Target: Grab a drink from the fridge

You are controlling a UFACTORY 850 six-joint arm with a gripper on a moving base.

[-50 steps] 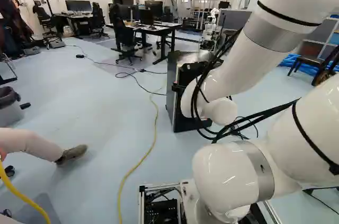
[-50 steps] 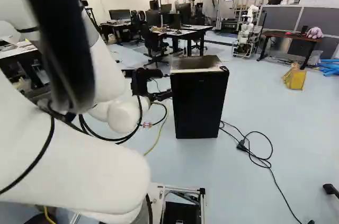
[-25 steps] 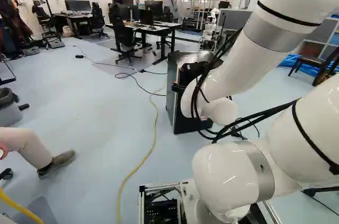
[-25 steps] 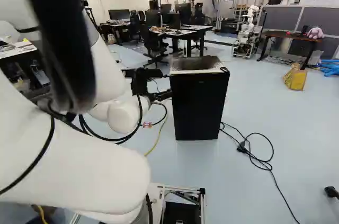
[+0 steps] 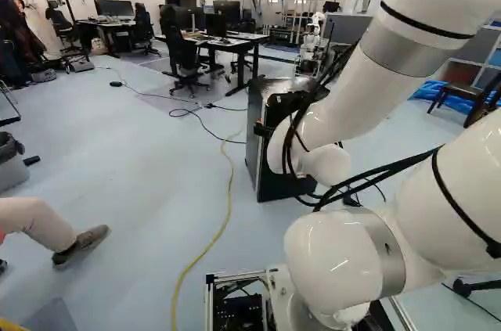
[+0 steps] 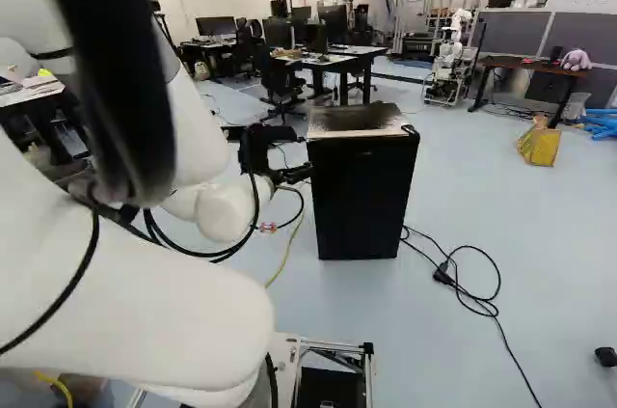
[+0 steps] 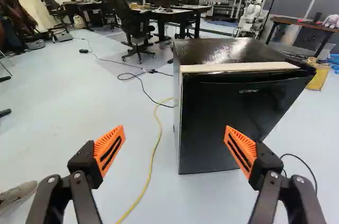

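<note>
The fridge (image 6: 362, 196) stands upright on the floor (image 6: 463, 196), ahead of your gripper (image 6: 308, 155). You have the two orange-padded fingers spread wide apart, with nothing between them; in the wrist view, one overlaps the fridge's black front. A yellow cable (image 7: 154, 152) lies nearby.

We seem to be in a robotics lab, with our arm (image 5: 348, 100), another robot (image 6: 446, 63), desks (image 5: 241, 46), monitors (image 5: 116, 8), chairs (image 7: 132, 23) and cables (image 7: 153, 152).

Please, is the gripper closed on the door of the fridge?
No, the gripper stands wide open and holds nothing, with the fridge ahead of it.
</note>
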